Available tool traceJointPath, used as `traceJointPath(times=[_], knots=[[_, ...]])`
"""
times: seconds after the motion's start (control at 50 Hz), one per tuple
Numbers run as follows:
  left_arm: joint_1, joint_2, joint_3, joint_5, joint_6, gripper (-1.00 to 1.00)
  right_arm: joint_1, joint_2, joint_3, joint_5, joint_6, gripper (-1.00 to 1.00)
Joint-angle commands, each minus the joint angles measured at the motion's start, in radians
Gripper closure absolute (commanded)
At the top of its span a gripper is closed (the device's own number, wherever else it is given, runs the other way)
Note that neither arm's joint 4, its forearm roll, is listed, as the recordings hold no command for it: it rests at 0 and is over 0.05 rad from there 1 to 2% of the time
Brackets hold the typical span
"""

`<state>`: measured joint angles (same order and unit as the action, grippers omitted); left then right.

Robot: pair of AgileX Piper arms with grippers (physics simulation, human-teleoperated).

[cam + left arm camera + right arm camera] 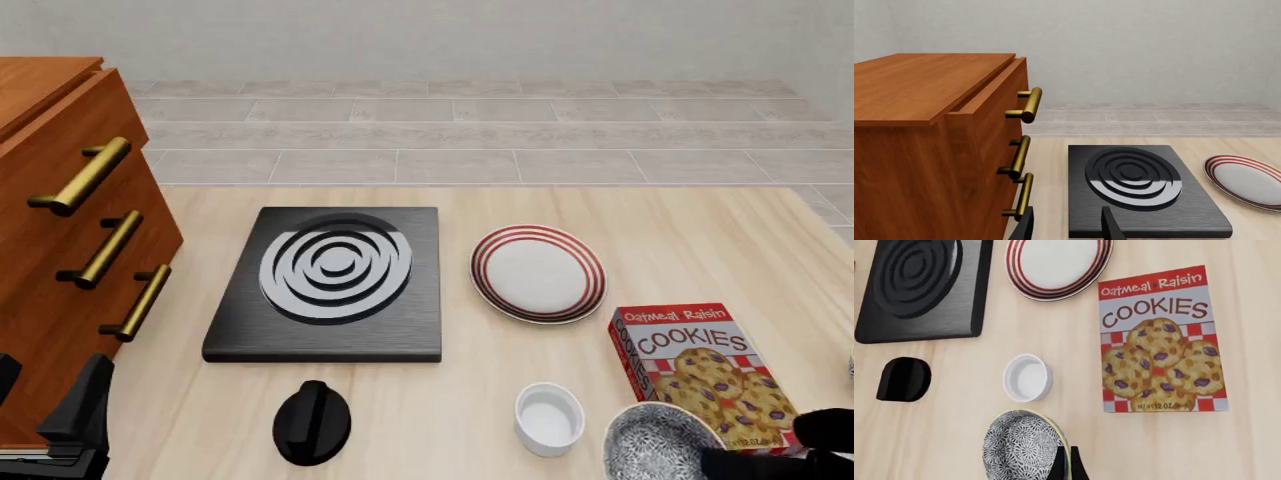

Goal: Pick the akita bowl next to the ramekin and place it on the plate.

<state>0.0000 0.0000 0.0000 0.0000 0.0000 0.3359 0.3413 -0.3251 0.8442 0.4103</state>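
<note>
Since the akita bowl (1024,447), just beside the ramekin (1027,377), looks rigid, smooth and slippery, its thin rim suits pinching; the right claw (1066,464) already grips it.

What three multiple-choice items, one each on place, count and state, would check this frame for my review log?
1. The ramekin sits between the akita bowl and:
A. the wooden drawers
B. the black knob
C. the cookie box

2. Handles on the wooden drawers:
A. two
B. three
C. four

3. The plate is:
A. bare
B. holding the akita bowl
C. holding the ramekin

Answers: 1 B, as the knob lies to its left and the bowl to its right in the front view. 2 B, as three brass bars show. 3 A, as its white centre shows nothing on it.
</note>
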Motion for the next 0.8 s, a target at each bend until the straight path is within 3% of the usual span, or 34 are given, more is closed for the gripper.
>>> traceJointPath(times=[0.02, 0.28, 0.8], knots=[[0.0, 0.0, 0.0, 0.0, 0.0, -1.0, 0.025, 0.059, -0.071, -0.042, 0.01, 1.0], [0.0, 0.0, 0.0, 0.0, 0.0, -1.0, 0.012, 0.159, -0.116, -0.12, -0.003, 1.0], [0.0, 0.0, 0.0, 0.0, 0.0, -1.0, 0.031, 0.449, -0.21, -0.348, 0.056, 1.0]])
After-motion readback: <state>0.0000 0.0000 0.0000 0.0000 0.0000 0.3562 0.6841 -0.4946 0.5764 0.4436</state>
